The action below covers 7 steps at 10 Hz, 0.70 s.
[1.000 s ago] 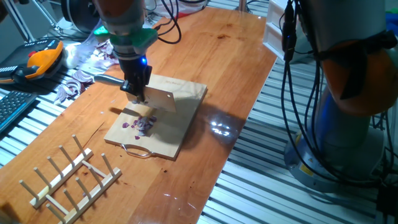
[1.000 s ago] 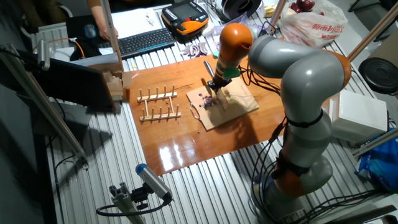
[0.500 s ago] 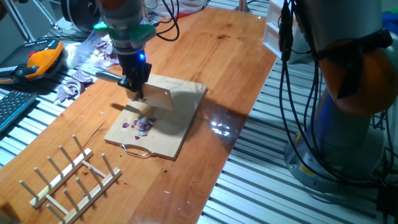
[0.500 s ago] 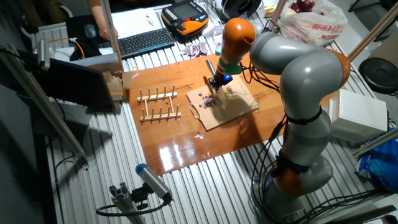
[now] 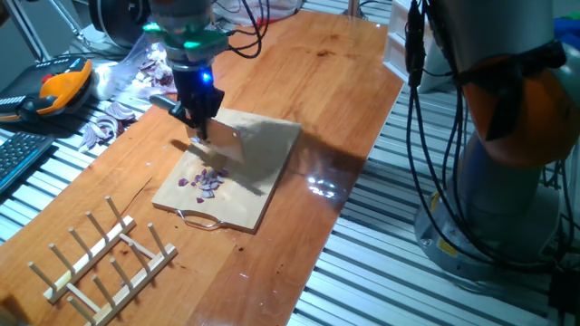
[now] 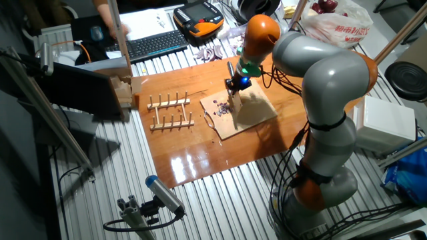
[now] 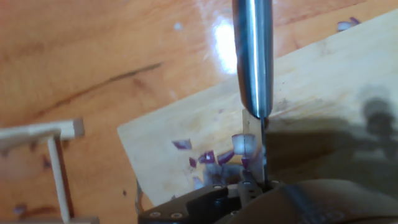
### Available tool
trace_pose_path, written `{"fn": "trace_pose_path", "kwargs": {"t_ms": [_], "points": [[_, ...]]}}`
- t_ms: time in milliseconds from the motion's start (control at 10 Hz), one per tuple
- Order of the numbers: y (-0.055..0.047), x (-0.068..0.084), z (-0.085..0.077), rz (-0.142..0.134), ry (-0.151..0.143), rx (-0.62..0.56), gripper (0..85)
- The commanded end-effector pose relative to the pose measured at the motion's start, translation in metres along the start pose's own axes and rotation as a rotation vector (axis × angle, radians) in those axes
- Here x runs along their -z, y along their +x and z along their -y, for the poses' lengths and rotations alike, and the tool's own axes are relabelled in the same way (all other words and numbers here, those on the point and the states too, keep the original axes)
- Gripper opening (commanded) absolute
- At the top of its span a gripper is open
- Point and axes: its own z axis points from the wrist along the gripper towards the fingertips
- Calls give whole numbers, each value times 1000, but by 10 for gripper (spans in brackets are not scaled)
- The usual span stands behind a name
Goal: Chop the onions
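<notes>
Claw clenched on a knife, its blade lifted clear of the cutting board. Diced onions lie on the board at the claw's 6 o'clock; a wooden rack stands on the bench at 7 o'clock.

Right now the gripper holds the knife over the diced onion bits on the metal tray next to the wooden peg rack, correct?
Not a metal tray: the onion bits lie on a wooden cutting board, as one fixed view shows. The rest holds: the gripper holds the knife over them, with the peg rack alongside.
</notes>
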Motion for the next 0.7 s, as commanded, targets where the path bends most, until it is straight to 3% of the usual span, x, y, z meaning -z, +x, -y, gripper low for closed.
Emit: {"fn": "trace_pose_path", "kwargs": {"t_ms": [0,100,200,300,400,600], "points": [[1,2,0,11,0,-11,0],[2,4,2,22,-12,-18,0],[1,7,3,51,-15,-34,0],[-3,11,6,75,13,-22,0],[-9,13,11,71,-3,-18,0],[-11,15,13,102,2,-39,0]]}}
